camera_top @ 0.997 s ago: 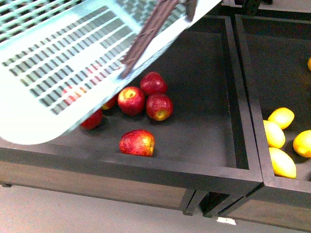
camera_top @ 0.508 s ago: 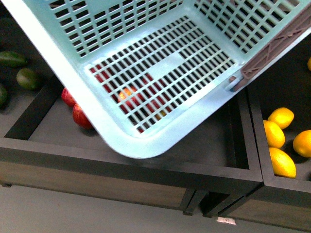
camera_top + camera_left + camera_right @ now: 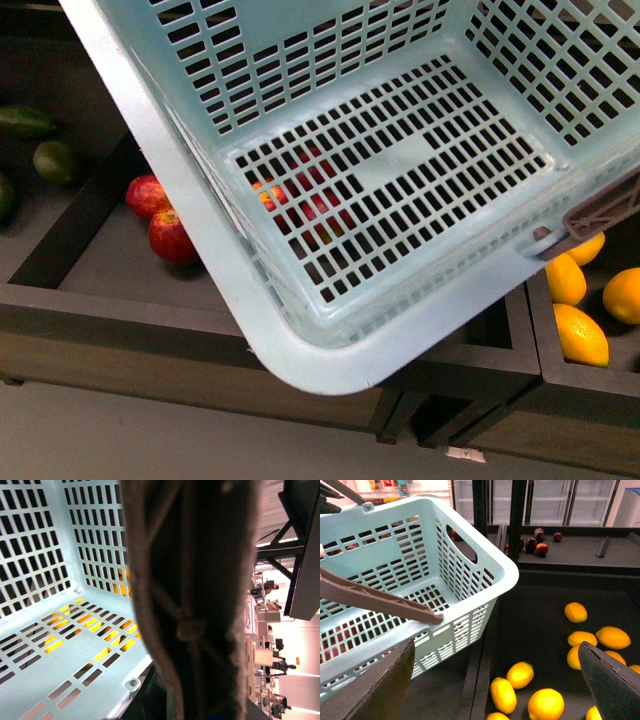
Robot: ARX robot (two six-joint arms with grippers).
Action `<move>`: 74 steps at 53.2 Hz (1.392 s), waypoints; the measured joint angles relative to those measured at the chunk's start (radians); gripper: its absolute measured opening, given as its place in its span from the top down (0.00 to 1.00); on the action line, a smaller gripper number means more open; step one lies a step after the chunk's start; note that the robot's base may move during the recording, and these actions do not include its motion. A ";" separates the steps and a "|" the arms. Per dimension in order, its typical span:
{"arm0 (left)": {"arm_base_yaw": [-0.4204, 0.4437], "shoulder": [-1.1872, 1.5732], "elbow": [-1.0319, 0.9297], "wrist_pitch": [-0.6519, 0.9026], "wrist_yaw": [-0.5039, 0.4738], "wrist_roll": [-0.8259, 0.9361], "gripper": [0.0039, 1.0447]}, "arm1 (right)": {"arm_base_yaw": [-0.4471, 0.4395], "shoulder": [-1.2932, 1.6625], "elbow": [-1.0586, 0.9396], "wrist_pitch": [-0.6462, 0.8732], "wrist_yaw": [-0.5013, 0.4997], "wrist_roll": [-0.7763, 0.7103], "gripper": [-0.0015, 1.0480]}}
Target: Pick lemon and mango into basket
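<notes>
- Basket: light teal with slotted walls, hanging tilted over the bins. We see its floor bare, with no fruit in it. It sits just beside the right hand, on the side toward the left hand.
- Brown handle: fills the left wrist view. The left hand is hidden behind it, so we cannot tell how far it is closed. We judge that it carries the basket by this handle.
- Right hand: fingers spread wide, holding nothing.
- Lemon: roundish and orange-yellow. It lies in the bin below the right hand, apart from it, among longer yellow fruits.
- Apples: under and beyond the basket, well apart from the right hand.
- Progress: we judge nothing is picked yet. Lemon and mango both remain, and we cannot say which fruit is the mango.
</notes>
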 joint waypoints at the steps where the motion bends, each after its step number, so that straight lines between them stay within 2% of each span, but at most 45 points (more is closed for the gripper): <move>1: 0.001 0.000 0.000 0.000 -0.001 0.000 0.95 | 0.000 0.000 0.000 0.000 0.000 0.000 0.08; 7: 0.003 -0.003 0.000 0.000 0.000 0.001 0.95 | 0.007 0.014 0.006 -0.025 0.022 0.019 0.08; 9: 0.003 -0.003 0.000 0.000 0.003 0.001 0.95 | 0.010 0.050 0.033 -0.093 0.089 0.075 0.08; 11: 0.003 -0.003 0.000 0.000 0.003 0.000 0.95 | -0.020 0.129 0.062 -0.129 0.128 0.145 0.08; 13: 0.003 -0.004 0.000 0.000 0.005 0.000 0.95 | -0.061 0.194 0.078 -0.113 0.116 0.181 0.08; 16: 0.001 -0.005 0.000 0.000 0.004 0.000 0.95 | -0.160 0.320 0.105 -0.024 0.055 0.220 0.08; 21: 0.000 -0.005 0.000 0.000 0.006 -0.001 0.95 | -0.335 0.586 0.189 0.187 -0.056 0.189 0.08; 28: 0.002 -0.006 0.000 0.000 0.003 0.000 0.95 | -0.413 0.909 0.293 0.400 -0.108 0.029 0.08; 31: 0.002 -0.006 0.000 0.000 0.002 0.000 0.95 | -0.424 1.036 0.337 0.464 -0.122 -0.034 0.08; 36: 0.002 -0.006 0.000 0.000 0.003 0.001 0.95 | -0.439 1.382 0.470 0.570 -0.147 -0.241 0.08; 47: 0.002 -0.006 0.000 0.000 0.006 0.000 0.95 | -0.441 1.834 0.686 0.539 -0.190 -0.505 0.08; 60: 0.002 -0.006 0.000 0.000 0.003 0.000 0.95 | -0.451 2.161 0.897 0.417 -0.212 -0.703 0.08; 74: 0.002 -0.006 0.000 0.000 0.002 0.001 0.95 | -0.430 2.311 1.000 0.393 -0.225 -0.761 0.08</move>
